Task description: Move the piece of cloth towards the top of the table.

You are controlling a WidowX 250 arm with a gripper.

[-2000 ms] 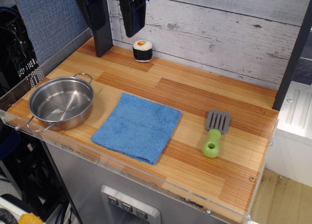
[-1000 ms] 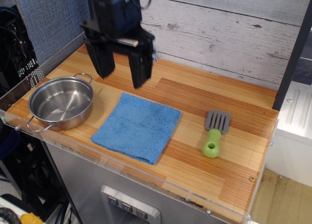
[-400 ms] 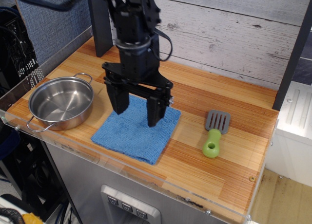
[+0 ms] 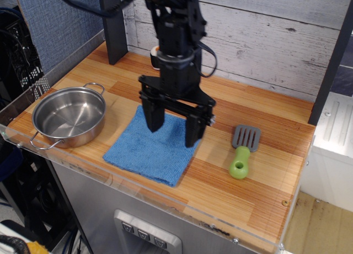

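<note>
The blue terry cloth (image 4: pixel 144 150) lies flat on the wood-plank table (image 4: pixel 231 105), near the front edge and right of the steel pot. My black gripper (image 4: pixel 174 132) hangs open over the cloth's far right corner, one finger (image 4: pixel 155 118) over the cloth and the other finger (image 4: pixel 194 131) at its right edge. The fingertips look close to the cloth; I cannot tell if they touch it. The arm hides the cloth's far edge.
A steel pot (image 4: pixel 69 116) with two handles stands at the left. A green-handled grey spatula (image 4: pixel 243 152) lies to the right of the cloth. A sushi-roll toy (image 4: pixel 155 56) sits by the back wall, mostly hidden behind the arm. A clear acrylic rim (image 4: pixel 143 192) runs along the front edge.
The gripper has come down from high at the back left and moved right and forward, to over the cloth's far right corner. The cloth has not moved.
</note>
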